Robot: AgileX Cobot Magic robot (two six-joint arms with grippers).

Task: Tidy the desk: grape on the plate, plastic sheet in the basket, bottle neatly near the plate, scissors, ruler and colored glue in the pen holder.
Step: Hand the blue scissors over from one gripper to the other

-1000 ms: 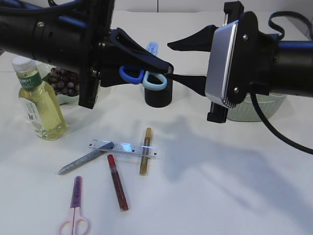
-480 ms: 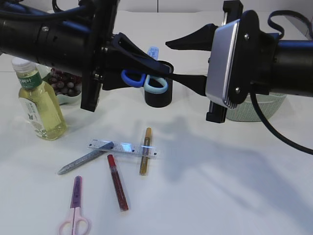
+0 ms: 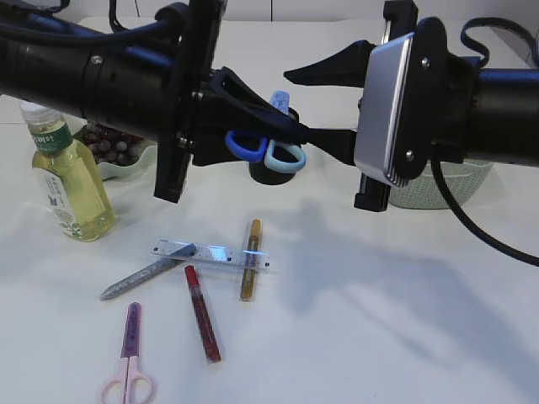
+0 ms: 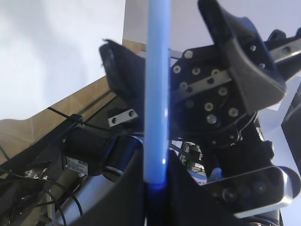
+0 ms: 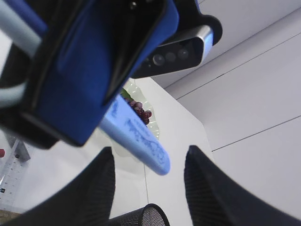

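Both of my arms are matte black tubes. The right arm (image 3: pixel 497 105) ends in a silver-grey metal plate (image 3: pixel 385 109) with rounded corners and two small screws, and beyond the plate sit black, tapering claw fingers (image 3: pixel 333 66). A black cable (image 3: pixel 472 215) loops down behind the plate, another curls above it. The left arm (image 3: pixel 84 76) carries a flat black bracket (image 3: pixel 181 126) with small bolts, and its claw fingers (image 3: pixel 253 105) are plain black. In the left wrist view I see silver screws dotting a round black flange (image 4: pixel 207 101).

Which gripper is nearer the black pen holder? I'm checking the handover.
Left. The left gripper, holding the blue scissors, hangs in front of the pen holder; the right gripper sits beside it, open.
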